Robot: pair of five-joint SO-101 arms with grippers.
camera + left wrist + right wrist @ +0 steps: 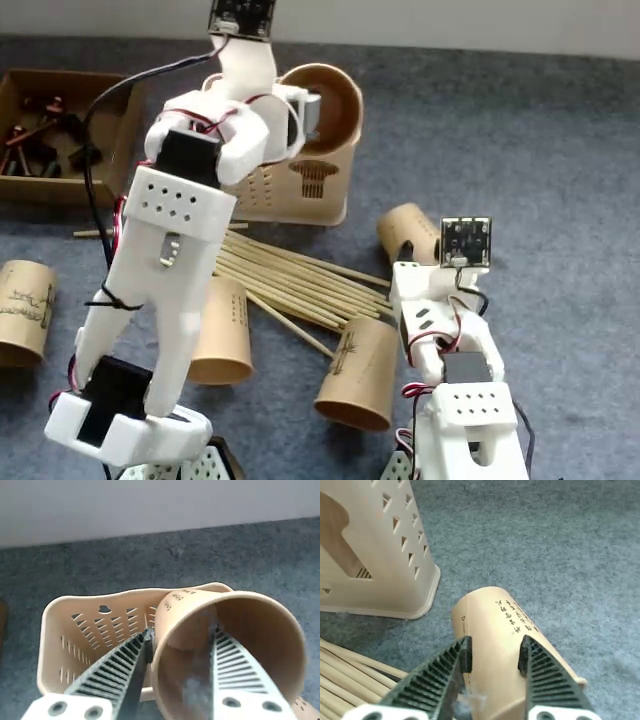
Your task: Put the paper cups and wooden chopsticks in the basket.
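Note:
My left gripper (181,635) is open at a paper cup (235,630), one finger inside its mouth and one outside the wall. In the high view this cup (335,100) is tilted over the right end of the beige basket (290,190), at the left gripper (305,110). The basket (75,630) has no cups or sticks in the part I see. My right gripper (494,655) is open, just over a cup lying on its side (495,620), with a finger toward each flank. That cup (410,232) lies right of the basket. Wooden chopsticks (290,278) lie in a loose bundle between the arms.
Three more cups lie on the grey carpet: one at the far left (25,305), one by the left arm (222,335), one near the right arm's base (360,372). A cardboard box (105,135) of tools sits at the back left.

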